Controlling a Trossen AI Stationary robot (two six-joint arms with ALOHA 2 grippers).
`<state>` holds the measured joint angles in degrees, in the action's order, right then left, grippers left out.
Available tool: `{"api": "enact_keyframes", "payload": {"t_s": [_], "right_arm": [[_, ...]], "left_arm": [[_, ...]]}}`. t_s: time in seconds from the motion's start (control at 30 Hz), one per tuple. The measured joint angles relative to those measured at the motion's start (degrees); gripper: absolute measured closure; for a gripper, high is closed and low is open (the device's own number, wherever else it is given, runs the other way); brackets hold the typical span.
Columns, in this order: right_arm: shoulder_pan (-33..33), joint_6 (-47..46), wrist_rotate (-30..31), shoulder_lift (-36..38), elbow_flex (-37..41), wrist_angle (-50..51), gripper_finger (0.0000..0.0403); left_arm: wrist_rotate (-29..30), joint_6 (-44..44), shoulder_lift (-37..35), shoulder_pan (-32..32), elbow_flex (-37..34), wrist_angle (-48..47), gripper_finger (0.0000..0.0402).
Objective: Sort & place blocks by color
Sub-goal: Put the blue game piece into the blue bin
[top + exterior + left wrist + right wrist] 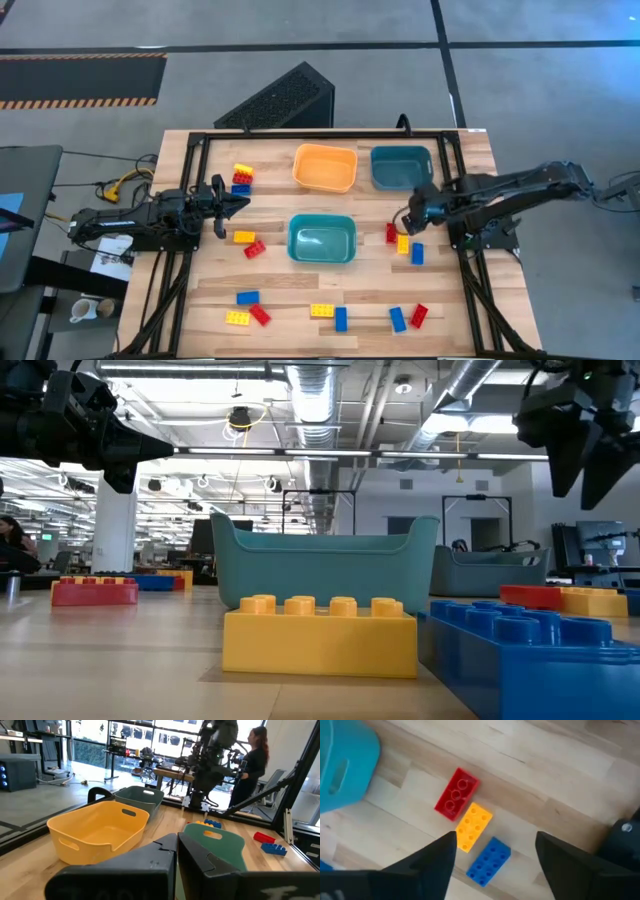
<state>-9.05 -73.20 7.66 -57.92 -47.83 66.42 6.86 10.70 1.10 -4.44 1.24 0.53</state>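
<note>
Blocks, small studded plastic bricks in red, yellow and blue, lie scattered on the pale wooden table (300, 295), none yet inside a bin. A red brick (456, 794), yellow brick (474, 826) and blue brick (488, 861) sit in a close row beneath the right gripper (495, 857), whose fingers are spread wide and empty, probably lined up to pick one. Just beside them is the central teal plastic bin (322, 240); an orange plastic bin (325, 167) and a darker teal bin (400, 167) stand behind. The left gripper (238, 204) waits near the left edge, fingers seemingly closed and empty.
</note>
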Motion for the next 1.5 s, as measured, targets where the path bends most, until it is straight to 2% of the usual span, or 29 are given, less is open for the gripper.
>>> {"api": "enact_keyframes", "payload": {"t_s": [0.2,0.37,0.47,0.6,0.77,1.03,1.2,1.43,1.5], "right_arm": [[-12.0,-16.1,5.7,1.4,4.7,-4.4,0.0086],[-21.1,-32.2,6.1,1.6,11.7,-6.0,0.0090],[-25.1,-38.6,6.2,0.2,14.0,-9.7,0.0091],[-27.5,-42.3,7.0,-3.4,14.5,-11.7,0.0092],[-27.2,-42.5,7.2,-8.9,14.5,-15.0,0.0092],[-26.4,-41.0,4.1,-17.0,14.5,-19.4,0.0096],[-26.4,-39.8,2.2,-19.6,14.5,-21.6,0.0135],[-26.5,-38.6,2.4,-19.7,14.5,-22.8,0.0261],[-26.8,-37.9,3.1,-18.5,14.5,-22.5,0.0280]], "left_arm": [[0.0,0.0,0.0,0.0,0.0,0.0,0.0401],[0.0,0.0,0.0,0.0,0.0,0.0,0.0401],[0.0,0.0,0.0,0.0,0.0,0.0,0.0401],[0.0,0.0,0.0,0.0,0.0,0.0,0.0402],[0.0,0.0,0.0,0.0,0.0,0.0,0.0401],[0.0,0.0,0.0,0.0,0.0,0.0,0.0401],[0.0,0.0,0.0,0.0,0.0,0.0,0.0401],[0.0,0.0,0.0,0.0,0.0,0.0,0.0401],[0.0,0.0,0.0,0.0,0.0,0.0,0.0401]]}}
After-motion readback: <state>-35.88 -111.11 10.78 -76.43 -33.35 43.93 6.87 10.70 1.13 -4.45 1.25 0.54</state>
